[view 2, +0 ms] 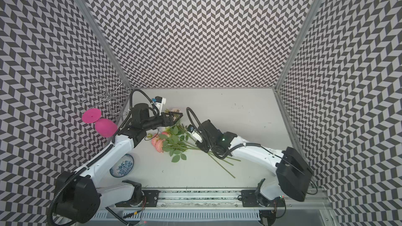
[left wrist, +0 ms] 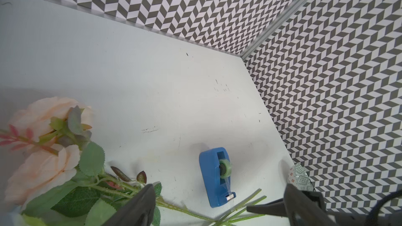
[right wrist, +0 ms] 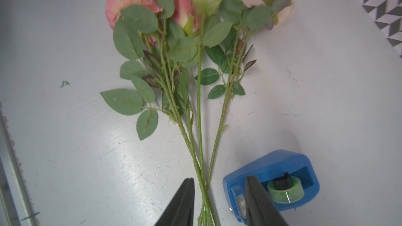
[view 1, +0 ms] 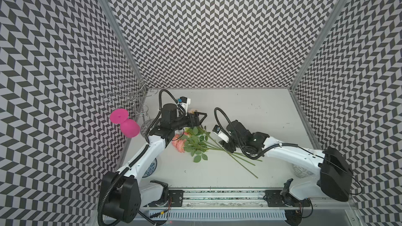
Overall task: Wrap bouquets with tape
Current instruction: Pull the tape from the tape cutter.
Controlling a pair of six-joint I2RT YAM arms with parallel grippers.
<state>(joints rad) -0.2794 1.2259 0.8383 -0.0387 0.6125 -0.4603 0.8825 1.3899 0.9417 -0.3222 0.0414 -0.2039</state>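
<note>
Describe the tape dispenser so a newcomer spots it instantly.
On the white table, find the bouquets lying flat and follow their stems to the leafless part. Beside that part sits the tape dispenser: a small solid-blue plastic wedge holding a pale green roll, unlike the green stems and pink blooms nearby.

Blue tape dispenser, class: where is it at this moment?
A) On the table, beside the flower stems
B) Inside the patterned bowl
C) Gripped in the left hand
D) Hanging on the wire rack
A: the right wrist view shows the blue tape dispenser resting on the white table, right next to the lower part of the flower stems.
</note>
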